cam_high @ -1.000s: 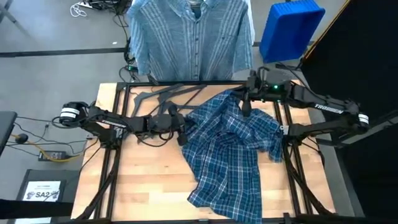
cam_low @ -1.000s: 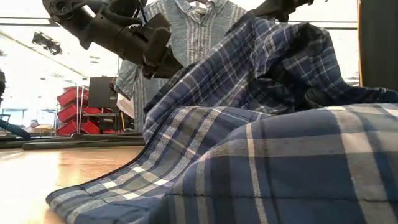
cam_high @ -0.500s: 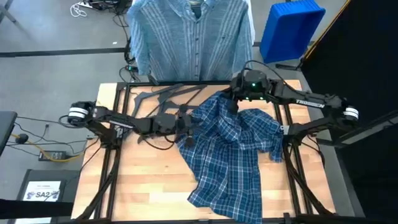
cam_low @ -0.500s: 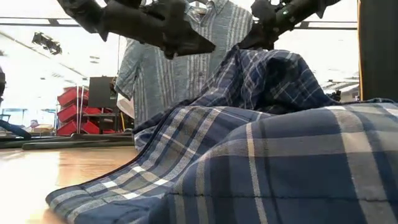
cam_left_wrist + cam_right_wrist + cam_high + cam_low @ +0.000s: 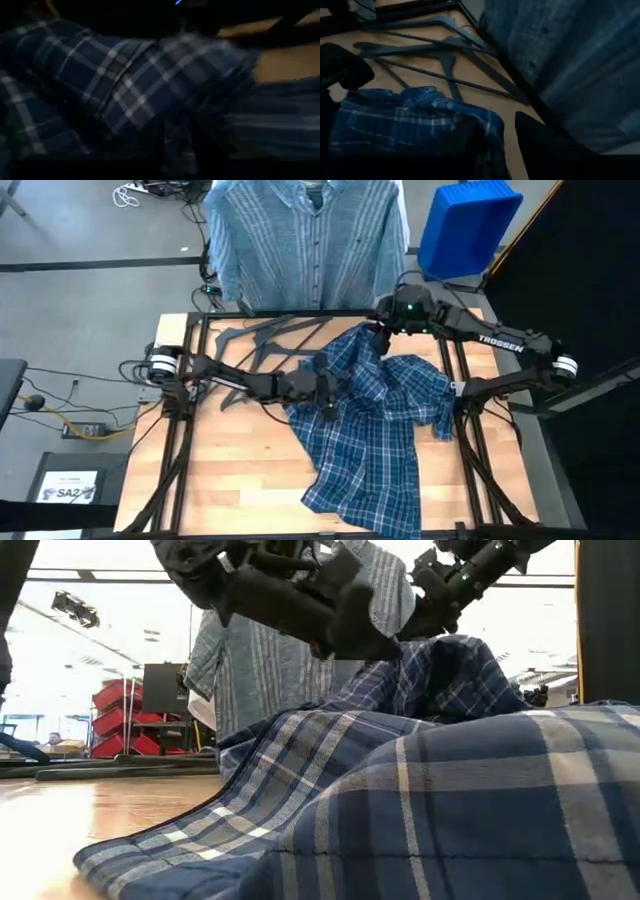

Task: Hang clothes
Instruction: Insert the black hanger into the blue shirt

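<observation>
The right gripper [image 5: 378,338] is open at a raised fold of the plaid shirt [image 5: 375,420] near the table's far edge, with that part of the cloth up above the wood, as the low view shows with the fabric peaking under the gripper [image 5: 432,602]. In the right wrist view its two dark fingers [image 5: 470,137] stand apart at the plaid edge, with the dark hangers [image 5: 437,55] lying on the wood just beyond. The left gripper [image 5: 328,392] reaches across from the left side to the middle of the table and sits over the plaid shirt's left part; whether its fingers are parted or closed cannot be told, since the left wrist view shows only dark folds of plaid cloth [image 5: 135,85] right at the camera. The rest of the plaid shirt spreads crumpled over the table [image 5: 230,470] toward the near edge. Several hangers [image 5: 255,332] lie in a loose pile at the far left part of the table. Beyond the far edge the striped shirt [image 5: 305,245] hangs upright, and a blue bin [image 5: 465,225] stands on the floor to its right.
</observation>
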Motion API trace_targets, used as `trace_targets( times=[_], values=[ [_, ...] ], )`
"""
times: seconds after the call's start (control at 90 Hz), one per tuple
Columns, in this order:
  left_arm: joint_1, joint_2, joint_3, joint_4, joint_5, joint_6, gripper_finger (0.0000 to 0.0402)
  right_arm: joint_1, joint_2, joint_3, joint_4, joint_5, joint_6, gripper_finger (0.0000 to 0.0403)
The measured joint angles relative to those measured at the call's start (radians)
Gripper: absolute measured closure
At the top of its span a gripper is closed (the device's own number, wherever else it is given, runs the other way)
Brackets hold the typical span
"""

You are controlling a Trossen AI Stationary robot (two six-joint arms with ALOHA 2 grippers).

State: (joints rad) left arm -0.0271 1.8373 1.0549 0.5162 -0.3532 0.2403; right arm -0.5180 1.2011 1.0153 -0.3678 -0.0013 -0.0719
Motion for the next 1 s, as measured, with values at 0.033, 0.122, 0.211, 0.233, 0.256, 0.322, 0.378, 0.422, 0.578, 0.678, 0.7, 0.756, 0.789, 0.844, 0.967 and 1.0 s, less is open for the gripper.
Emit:
trace_targets(
  times=[0.033, 0.122, 0.211, 0.233, 0.256, 0.322, 0.378, 0.422, 0.578, 0.678, 0.7, 0.756, 0.789, 0.844, 0.967, 1.0],
  values=[
    [-0.001, 0.011, 0.014, 0.001, -0.026, 0.043, 0.0327, -0.003, 0.003, 0.0, -0.001, 0.0, 0.0, 0.0279],
    [-0.006, 0.039, 0.052, 0.004, -0.047, 0.144, 0.0326, -0.016, 0.008, -0.002, -0.004, -0.001, -0.013, 0.0268],
    [-0.012, 0.058, 0.098, 0.004, -0.046, 0.205, 0.0319, -0.028, 0.008, -0.002, 0.001, -0.003, -0.019, 0.0263],
    [-0.013, 0.063, 0.109, 0.001, -0.046, 0.212, 0.0316, -0.031, 0.008, -0.002, 0.001, -0.005, -0.019, 0.0262],
    [-0.014, 0.068, 0.122, 0.001, -0.046, 0.224, 0.0312, -0.034, 0.008, -0.002, 0.0, -0.011, -0.019, 0.0261],
    [-0.016, 0.069, 0.148, 0.001, -0.045, 0.252, 0.0299, -0.044, 0.008, -0.002, -0.001, -0.027, -0.019, 0.0261],
    [-0.018, 0.069, 0.165, 0.001, -0.032, 0.259, 0.0286, -0.05, 0.007, -0.002, 0.0, -0.034, -0.019, 0.0263],
    [-0.02, 0.069, 0.182, -0.006, -0.016, 0.259, 0.0273, -0.054, 0.007, -0.002, -0.002, -0.041, -0.02, 0.0264],
    [-0.025, 0.069, 0.236, -0.15, 0.028, 0.255, 0.0224, -0.062, 0.007, -0.002, -0.002, -0.045, -0.019, 0.0268],
    [-0.029, 0.081, 0.237, -0.202, 0.049, 0.232, 0.0196, -0.062, 0.007, -0.002, -0.002, -0.045, -0.019, 0.0266],
    [-0.033, 0.083, 0.235, -0.202, 0.051, 0.226, 0.019, -0.062, 0.007, -0.002, -0.002, -0.045, -0.02, 0.0265],
    [-0.044, 0.088, 0.231, -0.203, 0.042, 0.222, 0.0178, -0.062, 0.007, -0.002, -0.001, -0.046, -0.019, 0.0264],
    [-0.05, 0.098, 0.231, -0.189, 0.027, 0.223, 0.0171, -0.062, 0.007, -0.002, -0.001, -0.046, -0.019, 0.0264],
    [-0.058, 0.113, 0.233, -0.137, -0.031, 0.228, 0.0163, -0.062, 0.007, -0.002, -0.001, -0.047, -0.019, 0.0264],
    [-0.045, 0.163, 0.234, -0.044, -0.171, 0.229, 0.0154, -0.053, 0.007, -0.002, 0.012, -0.069, -0.008, 0.0268],
    [-0.039, 0.179, 0.233, -0.024, -0.192, 0.229, 0.0153, -0.049, 0.007, -0.002, 0.011, -0.079, -0.003, 0.0268]
  ],
)
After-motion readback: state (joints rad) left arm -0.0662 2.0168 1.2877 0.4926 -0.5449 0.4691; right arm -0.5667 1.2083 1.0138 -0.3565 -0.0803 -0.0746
